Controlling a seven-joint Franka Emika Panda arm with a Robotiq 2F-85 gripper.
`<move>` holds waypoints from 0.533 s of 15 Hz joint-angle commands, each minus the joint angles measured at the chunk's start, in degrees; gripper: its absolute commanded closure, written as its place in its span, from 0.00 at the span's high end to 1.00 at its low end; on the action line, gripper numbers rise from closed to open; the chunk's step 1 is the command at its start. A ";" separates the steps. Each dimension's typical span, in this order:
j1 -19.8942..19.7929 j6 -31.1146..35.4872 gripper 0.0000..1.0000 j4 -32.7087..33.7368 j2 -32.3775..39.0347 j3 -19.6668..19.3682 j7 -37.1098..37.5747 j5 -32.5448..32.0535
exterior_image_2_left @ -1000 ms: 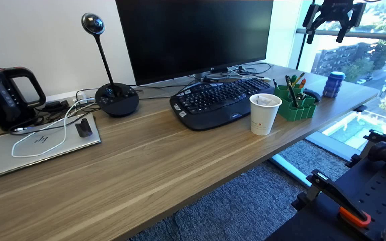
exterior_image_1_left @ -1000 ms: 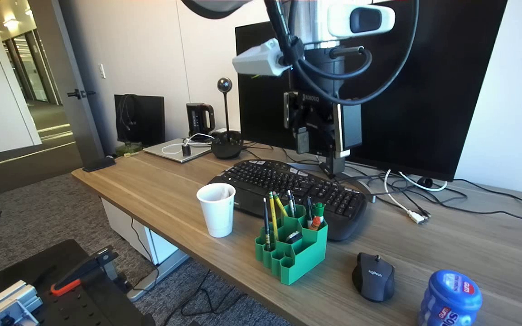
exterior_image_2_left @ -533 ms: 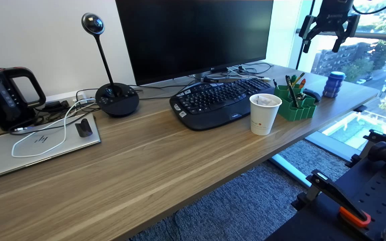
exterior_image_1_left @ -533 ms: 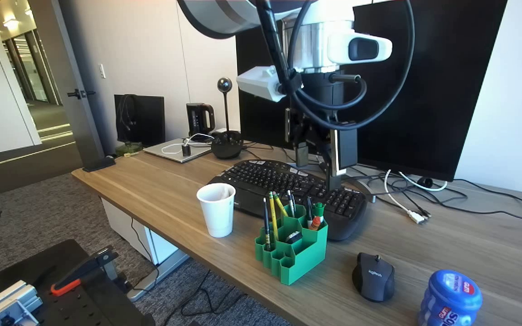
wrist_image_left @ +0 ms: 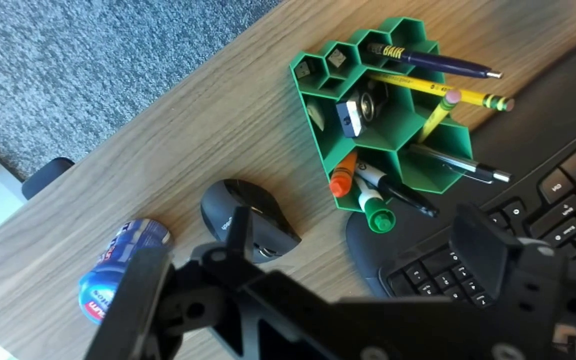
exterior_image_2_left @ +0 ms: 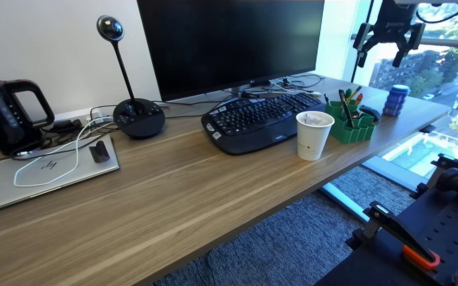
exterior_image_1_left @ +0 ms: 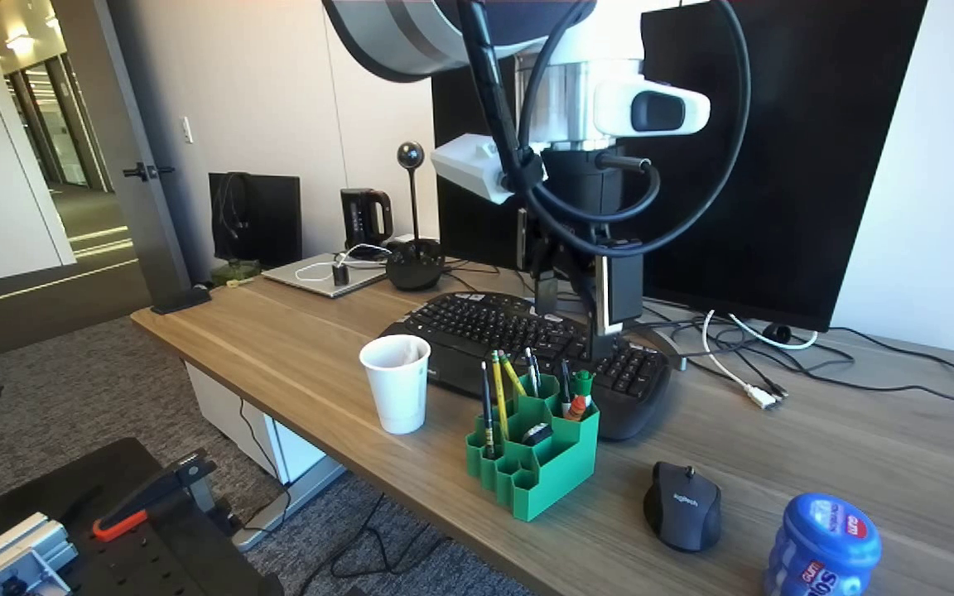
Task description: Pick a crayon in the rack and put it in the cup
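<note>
The green rack (exterior_image_1_left: 560,476) stands near the desk's front edge with pens, pencils and markers in its holes; it also shows in an exterior view (exterior_image_2_left: 350,136) and in the wrist view (wrist_image_left: 335,150). An orange crayon (wrist_image_left: 343,175) leans tip-up in its corner compartment, beside a green and a black marker; it also shows in both exterior views (exterior_image_1_left: 576,408) (exterior_image_2_left: 358,98). The white paper cup (exterior_image_1_left: 400,397) (exterior_image_2_left: 312,139) stands upright beside the rack with something pale inside; it is out of the wrist view. My gripper (exterior_image_1_left: 574,321) (exterior_image_2_left: 379,61) (wrist_image_left: 363,245) is open and empty, above the rack's height.
The black keyboard (exterior_image_1_left: 518,335) lies behind the rack and cup, before the large monitor (exterior_image_2_left: 237,43). The mouse (exterior_image_1_left: 682,507) and a blue round can (exterior_image_1_left: 825,542) stand on the rack's far side from the cup. Loose cables (exterior_image_1_left: 742,364) lie under the monitor.
My gripper has come down, more in the first half second than in the second, and shifted slightly sideways. It stays open. The rack, crayon and cup have not moved.
</note>
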 commanded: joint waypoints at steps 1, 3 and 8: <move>-0.25 -0.41 1.00 0.44 1.36 0.40 -0.88 1.81; -0.19 -0.44 1.00 0.77 2.34 0.15 -0.68 1.61; -0.08 -0.50 1.00 1.53 4.06 0.10 -0.80 1.31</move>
